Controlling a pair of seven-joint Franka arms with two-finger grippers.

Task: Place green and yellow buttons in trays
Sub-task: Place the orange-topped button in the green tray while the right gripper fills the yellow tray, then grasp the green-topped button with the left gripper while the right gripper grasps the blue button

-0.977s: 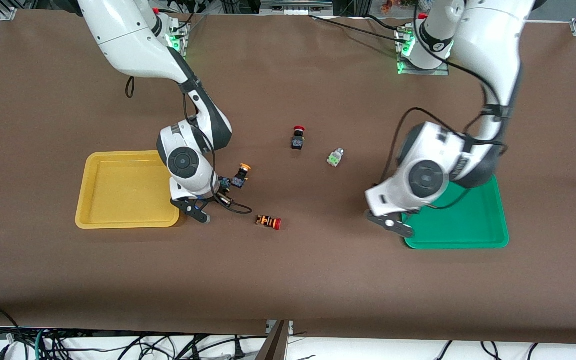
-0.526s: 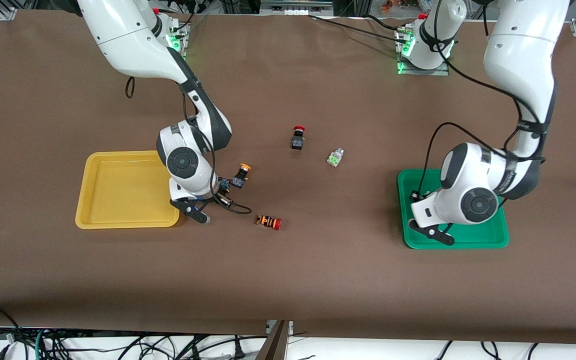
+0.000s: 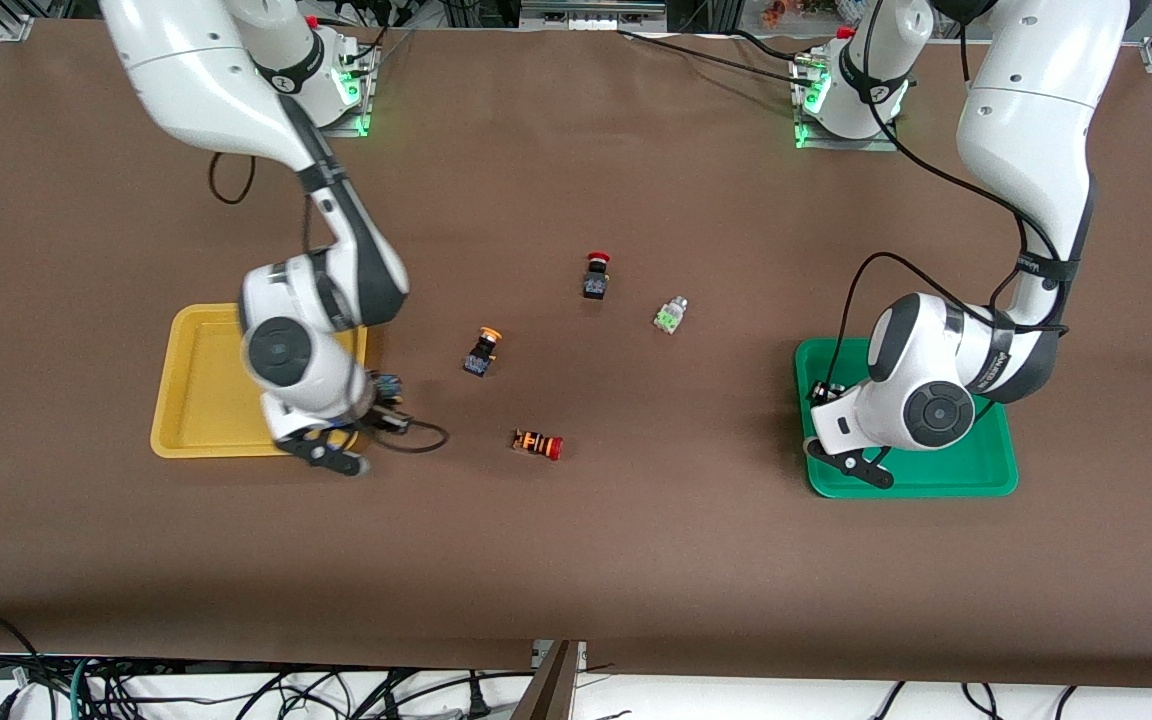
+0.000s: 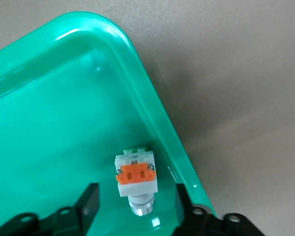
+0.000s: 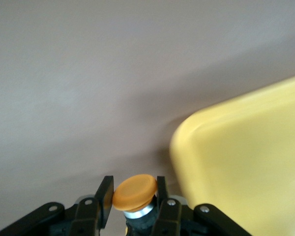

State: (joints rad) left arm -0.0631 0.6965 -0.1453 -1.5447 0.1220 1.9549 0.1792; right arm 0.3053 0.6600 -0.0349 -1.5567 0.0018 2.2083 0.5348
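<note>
Buttons are what we track here, and we place them against the green tray point(image 3: 991, 475), which lies on the brown tabletop point(image 3: 636, 560) toward the left arm's end. Inside that tray, in a corner close to the rim, we see the silvery-white button with an orange face point(image 4: 135, 178) resting on the tray floor. Our left end effector point(image 4: 135, 209) hangs just over it with its fingers parted on either side of the button and clear of its body, so it grips nothing. From the green tray toward the right arm's end we meet, in turn, the white button with a green face point(image 3: 671, 315) and the black-bodied button with a red cap point(image 3: 596, 275), both farther from the front camera than the tray, then the orange-striped button with a red cap point(image 3: 537, 443), then a black button with a yellow-orange cap point(image 3: 481, 352) lying free on the tabletop. Farthest from the green tray lies the yellow tray point(image 3: 196, 400). Our right end effector point(image 5: 132, 199) is closed on a second yellow-orange capped button point(image 5: 134, 192), holding it over the tabletop right beside a rounded corner of the yellow tray.
</note>
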